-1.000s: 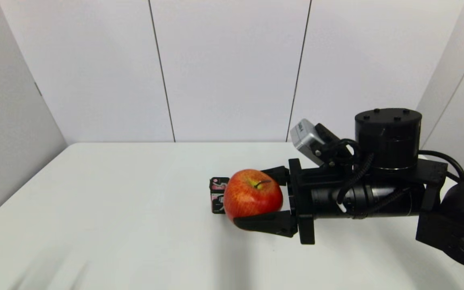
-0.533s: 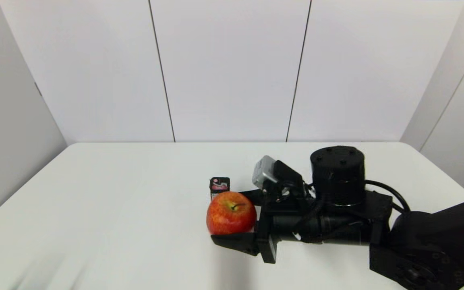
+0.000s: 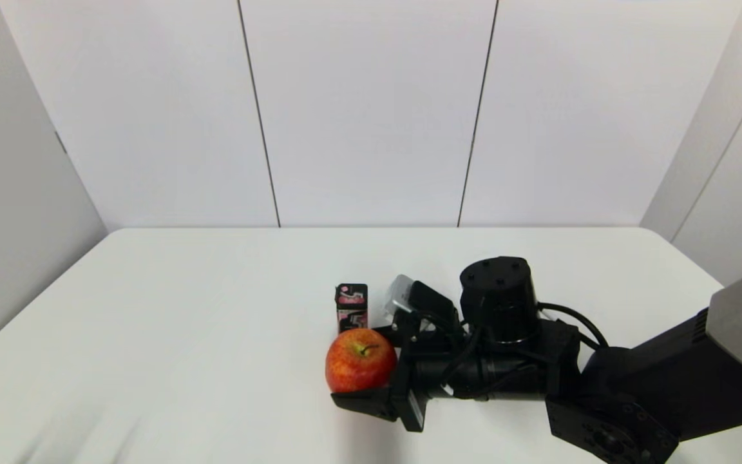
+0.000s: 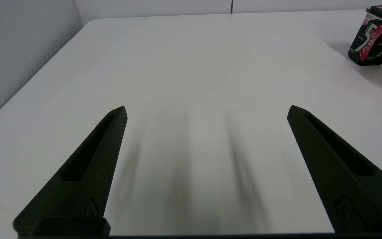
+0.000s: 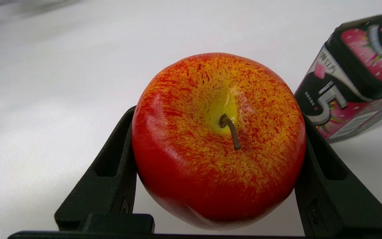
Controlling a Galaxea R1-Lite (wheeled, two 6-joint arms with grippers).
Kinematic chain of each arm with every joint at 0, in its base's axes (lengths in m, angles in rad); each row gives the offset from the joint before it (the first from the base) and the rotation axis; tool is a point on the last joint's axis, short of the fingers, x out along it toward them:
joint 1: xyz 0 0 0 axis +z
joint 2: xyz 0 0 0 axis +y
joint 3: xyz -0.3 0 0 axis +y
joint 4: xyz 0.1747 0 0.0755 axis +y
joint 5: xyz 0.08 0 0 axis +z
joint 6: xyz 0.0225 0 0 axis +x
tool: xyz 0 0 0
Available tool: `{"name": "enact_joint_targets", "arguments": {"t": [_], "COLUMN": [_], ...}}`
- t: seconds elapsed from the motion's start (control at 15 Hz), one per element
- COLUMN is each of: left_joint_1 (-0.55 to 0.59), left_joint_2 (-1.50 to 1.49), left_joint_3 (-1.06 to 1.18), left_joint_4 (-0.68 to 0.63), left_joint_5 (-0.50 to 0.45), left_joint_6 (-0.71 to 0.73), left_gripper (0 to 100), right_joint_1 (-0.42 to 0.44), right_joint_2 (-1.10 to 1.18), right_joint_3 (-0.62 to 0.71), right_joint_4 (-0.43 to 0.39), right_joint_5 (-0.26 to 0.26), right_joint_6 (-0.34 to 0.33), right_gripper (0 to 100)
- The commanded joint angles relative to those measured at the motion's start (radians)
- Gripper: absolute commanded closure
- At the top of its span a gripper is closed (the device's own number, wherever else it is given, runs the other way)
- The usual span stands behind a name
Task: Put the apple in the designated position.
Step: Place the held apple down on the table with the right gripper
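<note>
Between the two black fingers of the right gripper (image 3: pixel 371 368) sits the apple (image 3: pixel 361 359), clamped at its widest part, one finger on each flank. The stem points up and a bit toward the wrist camera, so the fruit is held more or less upright, which I'd guess makes it easier to set down without it rolling. In the head view it's low over the white counter (image 3: pixel 184 335), near the middle and on the robot's side. Can't tell if the bottom is touching the surface or just above it.

Just behind the apple, on the far side, stands the small black-and-pink box (image 3: pixel 351 307) marked "5". They look close together but apart. My read is that the box marks the spot, so the apple goes right in front of it, though nothing on the counter spells that out.

Off to the side, the left gripper (image 4: pixel 207 109) hovers over bare counter with its fingers spread wide and nothing between them.
</note>
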Motion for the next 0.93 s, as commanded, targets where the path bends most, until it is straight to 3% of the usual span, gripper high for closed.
{"name": "enact_joint_targets", "arguments": {"t": [0.07,0.13,0.67,0.93], "left_joint_1": [0.0,0.0,0.0,0.0], "left_joint_2": [0.001,0.001,0.001,0.001], "left_joint_3": [0.0,0.0,0.0,0.0], "left_joint_4": [0.0,0.0,0.0,0.0], "left_joint_5": [0.0,0.0,0.0,0.001], "left_joint_6": [0.0,0.0,0.0,0.0], "left_gripper": [0,0,0,0], "right_joint_1": [0.002,0.003,0.003,-0.063], "right_joint_2": [-0.001,-0.002,-0.064,-0.171], "right_joint_3": [-0.006,-0.006,0.011,0.031], "right_joint_4": [-0.004,-0.004,0.023,0.158], "right_joint_5": [0.005,0.006,0.005,0.005], "right_joint_6": [0.002,0.002,0.0,0.0], "right_gripper": [100,0,0,0]}}
